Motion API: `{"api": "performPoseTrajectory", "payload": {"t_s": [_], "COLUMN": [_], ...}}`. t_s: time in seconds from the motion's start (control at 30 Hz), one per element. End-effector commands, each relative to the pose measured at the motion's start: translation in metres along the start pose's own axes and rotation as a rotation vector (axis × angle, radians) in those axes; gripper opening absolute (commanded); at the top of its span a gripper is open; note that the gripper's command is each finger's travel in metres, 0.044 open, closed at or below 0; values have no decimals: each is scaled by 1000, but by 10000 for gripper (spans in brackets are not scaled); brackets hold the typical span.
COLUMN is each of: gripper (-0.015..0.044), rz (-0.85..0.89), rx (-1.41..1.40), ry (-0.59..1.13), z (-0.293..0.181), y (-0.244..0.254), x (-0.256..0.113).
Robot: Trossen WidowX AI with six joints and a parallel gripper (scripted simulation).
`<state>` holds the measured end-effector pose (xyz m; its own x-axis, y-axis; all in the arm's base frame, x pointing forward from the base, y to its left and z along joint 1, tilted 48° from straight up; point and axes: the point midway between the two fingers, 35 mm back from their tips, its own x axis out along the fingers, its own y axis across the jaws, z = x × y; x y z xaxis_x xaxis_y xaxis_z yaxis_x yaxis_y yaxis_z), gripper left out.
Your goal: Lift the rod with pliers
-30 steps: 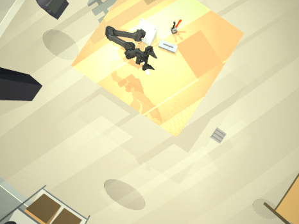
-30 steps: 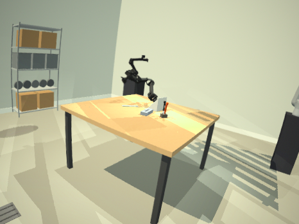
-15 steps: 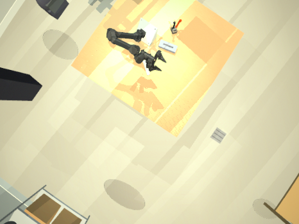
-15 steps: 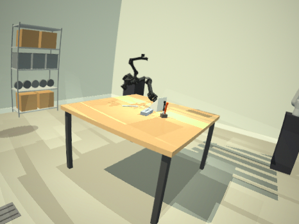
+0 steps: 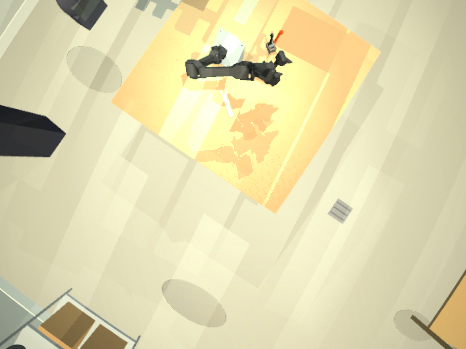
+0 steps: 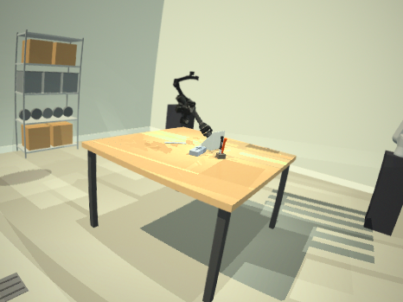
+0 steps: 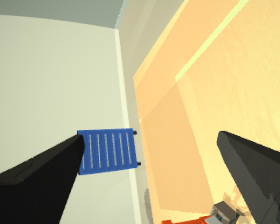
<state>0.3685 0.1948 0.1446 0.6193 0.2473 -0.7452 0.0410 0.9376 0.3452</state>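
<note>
Open jaws high over the bench, pliers waiting in their holster

The black six-joint arm (image 5: 217, 71) (image 6: 186, 104) holds its jaws wide open, with nothing between them, well above the tan wooden bench (image 5: 305, 100) (image 6: 151, 160) (image 7: 250, 100). The locking pliers with one orange-red and one black handle (image 5: 279, 36) (image 6: 220, 146) (image 7: 187, 221) stand in a small grey block-shaped holster (image 5: 271, 47) (image 6: 220, 156) (image 7: 225, 212), near five o'clock in the wrist view. The pale blue-grey channel block (image 6: 197, 151) lies at nine o'clock from the holster in the exterior view; the rod cannot be made out.

Fetching the pliers looks like the step in hand. The wrist should turn until the handles sit centred between the fingers, then come down without brushing either handle. Best to take both handles squarely, closing gently: too firm a squeeze could lock the pliers early. Then draw straight towards twelve o'clock in the exterior view, clear of the holster, before swinging across.
</note>
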Motion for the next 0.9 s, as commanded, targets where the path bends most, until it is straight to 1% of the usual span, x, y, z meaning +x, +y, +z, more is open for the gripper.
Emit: {"api": "performPoseTrajectory", "payload": {"t_s": [0.0, 0.1, 0.23, 0.33, 0.47, 0.67, 0.87], "gripper": [440, 440, 440, 440, 440, 440, 440], "rz": [-106, -208, -371, -496, -602, -855, -1118], "rx": [63, 102, 133, 62, 44, 61, 49], "ry": [193, 310, 419, 448, 463, 432, 266], "z": [-56, -102, -166, -211, -247, -326, -402], "y": [23, 38, 50, 46, 43, 33, 4], "x": [38, 59, 78, 87, 91, 92, 82]}}
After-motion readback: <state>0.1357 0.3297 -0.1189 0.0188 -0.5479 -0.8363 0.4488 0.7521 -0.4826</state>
